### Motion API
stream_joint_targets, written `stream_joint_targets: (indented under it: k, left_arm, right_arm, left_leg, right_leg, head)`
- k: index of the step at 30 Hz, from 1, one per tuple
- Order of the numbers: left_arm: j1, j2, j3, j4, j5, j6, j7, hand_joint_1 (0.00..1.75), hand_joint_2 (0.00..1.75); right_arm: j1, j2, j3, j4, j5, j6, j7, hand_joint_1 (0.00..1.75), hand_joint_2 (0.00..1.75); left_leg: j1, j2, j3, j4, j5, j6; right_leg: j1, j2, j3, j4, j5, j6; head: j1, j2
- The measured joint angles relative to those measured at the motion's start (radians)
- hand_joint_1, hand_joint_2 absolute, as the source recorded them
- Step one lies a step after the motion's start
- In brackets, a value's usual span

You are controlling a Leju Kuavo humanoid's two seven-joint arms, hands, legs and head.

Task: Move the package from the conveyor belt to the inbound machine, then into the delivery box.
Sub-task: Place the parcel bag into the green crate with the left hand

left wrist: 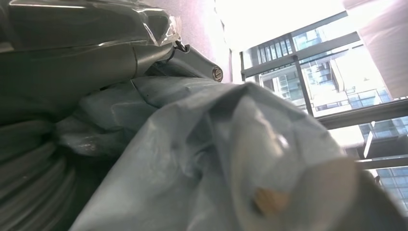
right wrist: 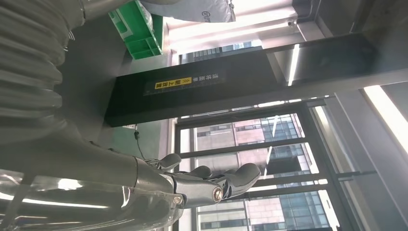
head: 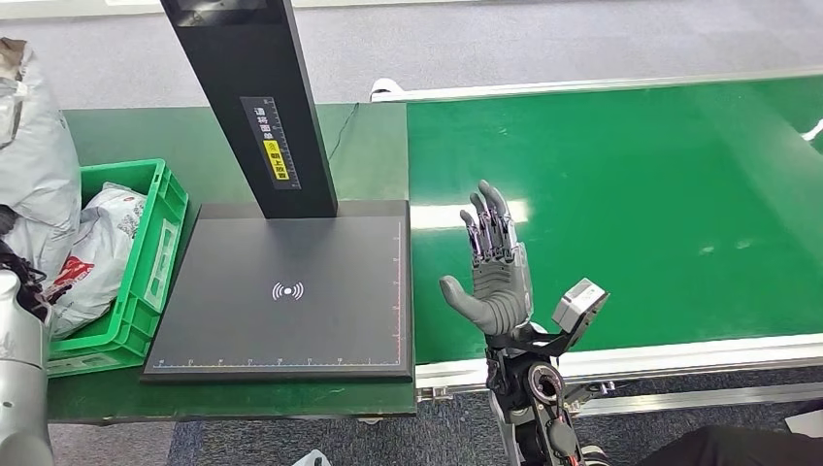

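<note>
My right hand [head: 495, 267] stood open over the near edge of the green conveyor belt [head: 631, 204], palm facing me and fingers [head: 488, 218] spread upward, holding nothing; the right wrist view showed the same fingers [right wrist: 211, 180] loosely extended with nothing between them. Just to the left of that hand lay the inbound machine [head: 281, 291], a flat black scanning plate with a white signal mark at its centre; its black column [head: 257, 97] rose from the plate's far edge and carried a yellow label [head: 276, 160]. The plate sat on the green desk [head: 374, 146] beside the belt's end.

Further left, well apart from the right hand, a grey package [head: 34, 165] hung at the picture's edge above the green delivery box [head: 160, 243]; the box already held a white bag with red print [head: 97, 252]. My left arm [head: 21, 388] came up along that same edge beneath the package; the left wrist view was crowded by crumpled grey plastic [left wrist: 192, 154] pressed close against the hand, with a dark finger [left wrist: 192, 65] showing beyond it; I took the package to be in the left hand's hold, though the grip itself was hidden and I could not tell how the fingers lay around it.
</note>
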Motion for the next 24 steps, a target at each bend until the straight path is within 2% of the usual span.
stream_joint_targets:
  k: [4,5,7,11,12,20,24]
  left_arm:
    - [-0.002,-0.001,-0.002,0.008,-0.026,-0.018,0.006,1.75,1.75]
    - [-0.002,-0.002,-0.005,0.011,-0.035,-0.029,0.007,1.71,1.75]
    - [-0.002,-0.007,-0.01,0.014,-0.048,-0.062,0.001,1.52,1.75]
    - [0.006,-0.032,-0.021,0.009,-0.078,-0.126,-0.017,0.1,1.75]
    - [0.011,-0.041,-0.026,0.003,-0.087,-0.136,-0.018,0.0,1.75]
    - [0.039,-0.089,-0.063,-0.057,-0.087,-0.161,-0.039,0.0,1.75]
    - [0.119,-0.095,-0.065,-0.19,0.006,-0.167,-0.07,0.0,1.75]
  right_arm:
    - [0.0,0.0,-0.001,0.0,-0.002,0.003,0.0,0.0,1.75]
    - [0.0,0.0,-0.002,0.0,-0.003,0.005,0.0,0.0,1.75]
    - [0.0,0.0,-0.003,0.0,-0.004,0.01,0.0,0.0,1.75]
    - [0.0,0.0,-0.008,0.0,-0.007,0.02,0.002,0.0,1.75]
    - [0.0,0.0,-0.01,0.001,-0.009,0.021,0.002,0.0,1.75]
    - [0.0,0.0,-0.016,0.014,-0.012,0.028,0.0,0.0,1.75]
    - [0.0,-0.003,-0.019,0.02,-0.017,0.033,-0.002,0.0,1.75]
  left_leg:
    - [0.0,0.0,0.0,0.0,0.0,0.0]
    - [0.0,0.0,0.0,0.0,0.0,0.0]
    - [0.0,0.0,0.0,0.0,0.0,0.0]
    - [0.0,0.0,0.0,0.0,0.0,0.0]
    - [0.0,0.0,0.0,0.0,0.0,0.0]
    - [0.0,0.0,-0.001,0.0,0.0,0.0]
    - [0.0,0.002,-0.001,0.0,-0.001,0.0]
  right_leg:
    - [0.0,0.0,0.0,0.0,0.0,0.0]
    - [0.0,0.0,0.0,0.0,0.0,0.0]
    - [0.0,0.0,0.0,0.0,0.0,0.0]
    - [0.0,0.0,0.0,0.0,0.0,0.0]
    - [0.0,0.0,0.0,0.0,0.0,0.0]
    - [0.0,0.0,0.0,0.0,0.0,0.0]
    - [0.0,0.001,-0.001,0.0,0.0,0.0]
  head:
    - [0.0,0.0]
    - [0.0,0.0]
    - [0.0,0.0]
    - [0.0,0.0]
    - [0.0,0.0]
    - [0.0,0.0]
    - [0.0,0.0]
